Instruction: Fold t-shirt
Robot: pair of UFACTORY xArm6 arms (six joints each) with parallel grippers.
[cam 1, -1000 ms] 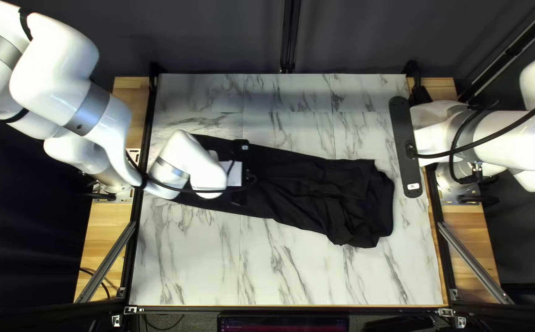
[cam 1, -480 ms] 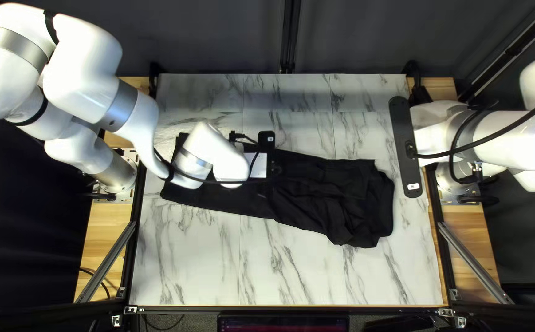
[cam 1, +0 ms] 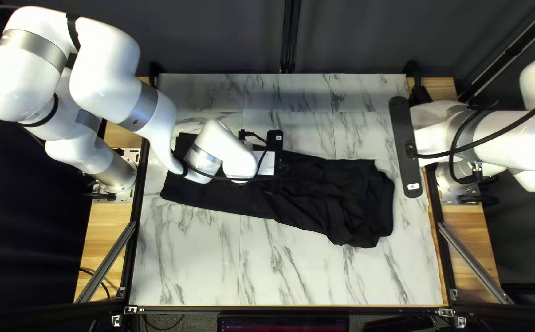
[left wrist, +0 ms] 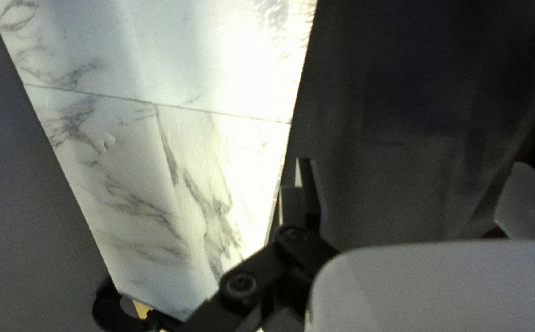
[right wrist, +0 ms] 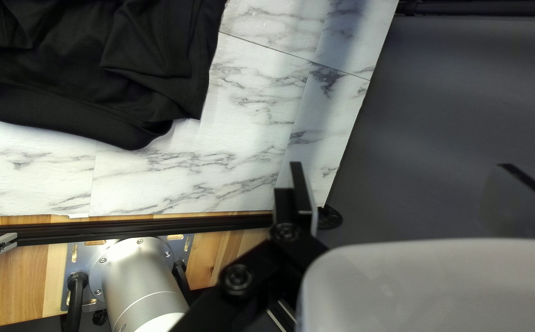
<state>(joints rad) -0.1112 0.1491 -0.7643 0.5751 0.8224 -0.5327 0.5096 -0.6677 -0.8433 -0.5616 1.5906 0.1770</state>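
- Top left view: spotted black, creased cloth T-shirt [cam 1: 341, 190] stretched across pale, grey-veined marble-patterned tabletop [cam 1: 279, 264]; bunched at right end, flatter at left. Lying just as in earlier frames.
- Same view: noted black two-fingered left gripper [cam 1: 275, 149], on jointed white left arm [cam 1: 110, 80], above T-shirt; shifted rightward since earlier frames, leaving more of T-shirt's left end in sight.
- Same view: logged black two-fingered right gripper [cam 1: 405, 154] near bunched end, apart from cloth; unmoved.
- Left wrist view: found left gripper [left wrist: 412, 163] open, fingers wide apart. Seen to one side of them: tabletop.
- Right wrist view: found right gripper [right wrist: 399, 163] open too. Seen ahead, off to one side: T-shirt's ribbed edge; nearer, silver cylindrical arm base [right wrist: 141, 286] on light wooden strip [right wrist: 9, 289].
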